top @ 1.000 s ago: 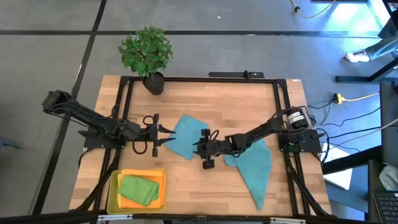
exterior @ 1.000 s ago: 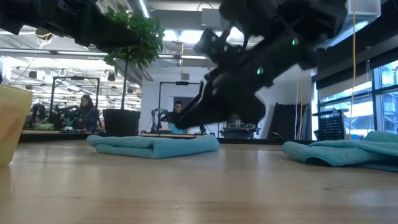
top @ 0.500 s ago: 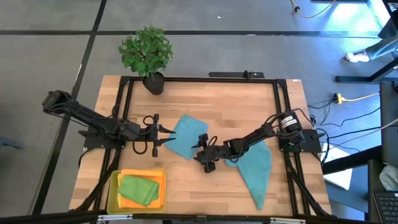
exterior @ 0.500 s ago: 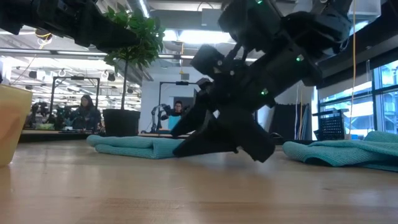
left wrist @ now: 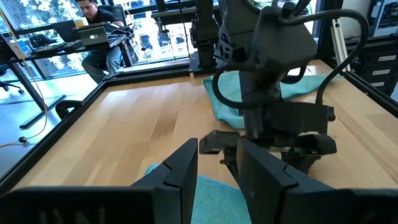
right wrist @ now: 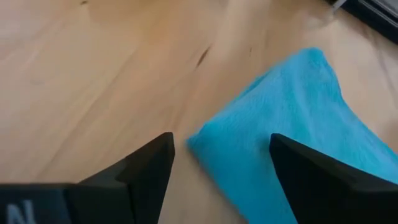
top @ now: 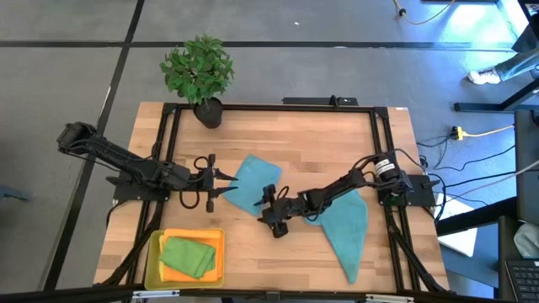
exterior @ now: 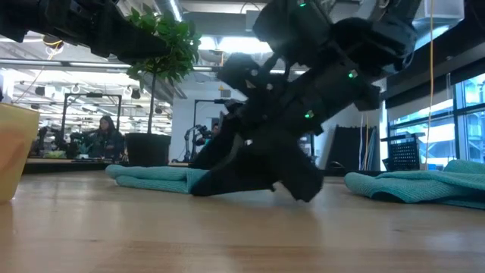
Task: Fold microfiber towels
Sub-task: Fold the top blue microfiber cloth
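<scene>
While the left gripper [top: 221, 184] sits at the left corner of the folded teal-blue microfiber towel [top: 251, 187] mid-table, its two dark fingers [left wrist: 180, 171] are parted in the air above it — the left wrist view shows teal cloth on the table beyond them, so I'd call it empty. Right gripper [top: 266, 207] is down low at the towel's front corner, fingers spread wide apart w/ the blue corner sitting in the gap between them in the right wrist view; can't tell if they actually touch the cloth, nothing held there. In the low view that same arm is the big dark mass angled down onto the light wooden tabletop [exterior: 227, 227], tip right at the towel's edge. Second teal-blue towel [top: 345, 231] lies loose and unfolded on the right side of the table, partly under the right arm, long point trailing toward the front edge. Green microfiber towel [top: 187, 256] is folded up inside the rigid yellow rectangular plastic tray [top: 154, 252] at the front left corner — well apart from both grippers. Potted green plant in a dark pot [top: 200, 74] stands at the back left corner of the table. Btw a person [left wrist: 99, 37] sits at a desk w/ a laptop beyond the table, seen in the left wrist view.
</scene>
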Robot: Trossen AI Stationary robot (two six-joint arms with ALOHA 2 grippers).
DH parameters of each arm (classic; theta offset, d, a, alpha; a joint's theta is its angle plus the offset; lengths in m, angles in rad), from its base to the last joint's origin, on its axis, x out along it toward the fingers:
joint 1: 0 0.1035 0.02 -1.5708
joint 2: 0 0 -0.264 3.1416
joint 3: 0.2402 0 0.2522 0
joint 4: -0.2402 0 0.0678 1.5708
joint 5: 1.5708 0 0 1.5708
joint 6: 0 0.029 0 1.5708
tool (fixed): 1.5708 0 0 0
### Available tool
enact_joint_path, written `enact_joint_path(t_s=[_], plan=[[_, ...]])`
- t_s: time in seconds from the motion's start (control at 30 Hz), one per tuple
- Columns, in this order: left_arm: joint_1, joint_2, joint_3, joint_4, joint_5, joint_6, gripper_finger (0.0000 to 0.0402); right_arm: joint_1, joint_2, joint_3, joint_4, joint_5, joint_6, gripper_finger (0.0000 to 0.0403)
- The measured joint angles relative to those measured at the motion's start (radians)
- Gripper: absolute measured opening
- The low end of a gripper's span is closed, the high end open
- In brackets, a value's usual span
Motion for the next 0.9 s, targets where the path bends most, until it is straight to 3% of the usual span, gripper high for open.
enact_joint_path(t_s=[0.27,0.7,0.9], plan=[[0.0,0.0,0.0,0.0,0.0,0.0,0.0103,-0.014,0.034,0.055,-0.055,0.003,-0.052,0.0245],[0.0,0.0,0.0,0.0,0.0,0.001,0.0103,-0.01,0.034,0.06,-0.11,0.053,-0.044,0.0123],[0.0,0.0,0.0,-0.003,0.021,0.001,0.0103,-0.018,-0.012,0.051,-0.135,0.058,-0.019,0.004]])
